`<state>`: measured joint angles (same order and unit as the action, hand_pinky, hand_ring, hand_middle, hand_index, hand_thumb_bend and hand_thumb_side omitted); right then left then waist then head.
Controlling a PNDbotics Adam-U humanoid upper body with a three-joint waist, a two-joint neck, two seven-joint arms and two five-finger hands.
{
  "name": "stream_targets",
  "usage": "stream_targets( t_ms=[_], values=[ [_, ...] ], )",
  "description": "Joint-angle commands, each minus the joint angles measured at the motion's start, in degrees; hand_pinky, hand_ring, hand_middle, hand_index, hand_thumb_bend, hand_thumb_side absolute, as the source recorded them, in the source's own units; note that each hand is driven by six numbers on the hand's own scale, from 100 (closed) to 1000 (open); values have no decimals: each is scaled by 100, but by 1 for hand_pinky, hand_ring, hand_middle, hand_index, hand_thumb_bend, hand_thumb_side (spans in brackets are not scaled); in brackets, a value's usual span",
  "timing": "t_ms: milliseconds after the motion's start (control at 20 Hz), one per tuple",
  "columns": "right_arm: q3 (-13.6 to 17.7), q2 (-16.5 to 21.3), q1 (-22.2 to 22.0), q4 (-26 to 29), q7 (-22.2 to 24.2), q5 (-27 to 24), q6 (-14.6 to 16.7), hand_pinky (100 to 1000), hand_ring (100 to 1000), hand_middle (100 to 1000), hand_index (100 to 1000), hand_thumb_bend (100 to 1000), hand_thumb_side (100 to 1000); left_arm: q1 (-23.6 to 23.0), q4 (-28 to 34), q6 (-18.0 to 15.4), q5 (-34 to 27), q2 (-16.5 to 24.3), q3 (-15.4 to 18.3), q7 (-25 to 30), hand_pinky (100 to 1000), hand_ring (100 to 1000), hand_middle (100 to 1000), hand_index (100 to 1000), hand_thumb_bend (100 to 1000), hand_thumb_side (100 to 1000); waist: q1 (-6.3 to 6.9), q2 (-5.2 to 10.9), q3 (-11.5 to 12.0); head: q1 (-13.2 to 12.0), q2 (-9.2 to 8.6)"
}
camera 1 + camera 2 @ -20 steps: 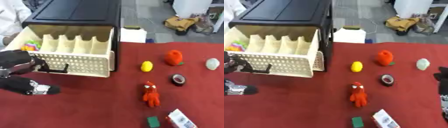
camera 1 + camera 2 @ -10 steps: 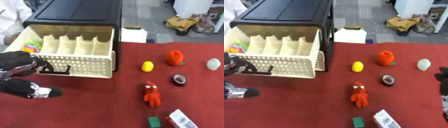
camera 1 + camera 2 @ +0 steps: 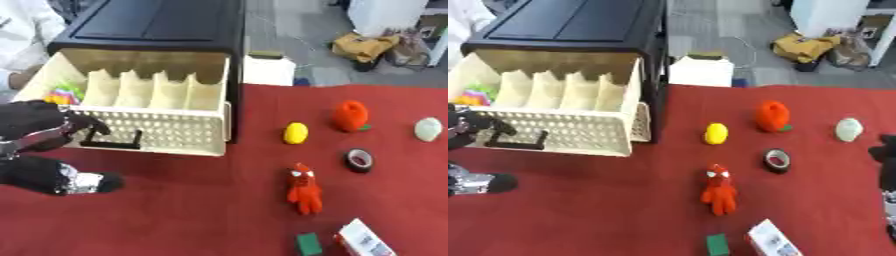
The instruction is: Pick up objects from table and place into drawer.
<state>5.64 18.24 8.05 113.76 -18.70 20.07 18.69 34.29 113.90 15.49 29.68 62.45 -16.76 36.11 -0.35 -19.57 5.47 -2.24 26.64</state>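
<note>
Red tabletop (image 3: 175, 210); cream drawer (image 3: 149, 112) pulled open at 10 o'clock. Left hand (image 3: 39, 125) fingers curled by the black handle (image 3: 109, 142), contact unclear. Right hand (image 3: 883, 155) at 3 o'clock, fingers can't tell. Red figure (image 3: 304, 187), yellow lemon (image 3: 296, 133) centre.

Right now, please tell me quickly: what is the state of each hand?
Left hand: fingers curled at the black handle of the cream plastic drawer.
Right hand: only at the right edge, state cannot be told.
</note>
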Motion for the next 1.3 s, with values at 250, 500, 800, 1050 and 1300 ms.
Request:
stream_targets(
  t_ms=[250,500,800,1050,1300],
  values=[
    [61,82,9,83,-32,-20,11,601,625,517,729,248,835,99,69,-257,-226,202,273,-163,100,100,100,927,640,1000,2,167,24,8,11],
    [83,96,-6,83,-70,-28,5,601,625,518,729,245,834,174,69,-645,-617,69,526,-426,100,100,100,857,594,1000,-6,190,73,62,65],
    [100,99,-12,83,-103,-33,-1,601,626,519,729,244,836,211,69,-816,-1092,-191,866,-1157,100,100,100,802,506,1000,-17,203,100,146,155],
    [103,91,-25,83,-124,-17,-2,601,626,519,730,247,839,260,69,-1036,-1433,-394,1038,-2146,100,100,100,722,319,1000,-34,203,106,191,180],
    [111,94,-49,83,-183,20,-47,602,628,520,731,257,849,257,69,-1069,-1825,-628,1156,-3378,100,100,100,682,179,1000,-56,211,108,236,211]
  ],
)
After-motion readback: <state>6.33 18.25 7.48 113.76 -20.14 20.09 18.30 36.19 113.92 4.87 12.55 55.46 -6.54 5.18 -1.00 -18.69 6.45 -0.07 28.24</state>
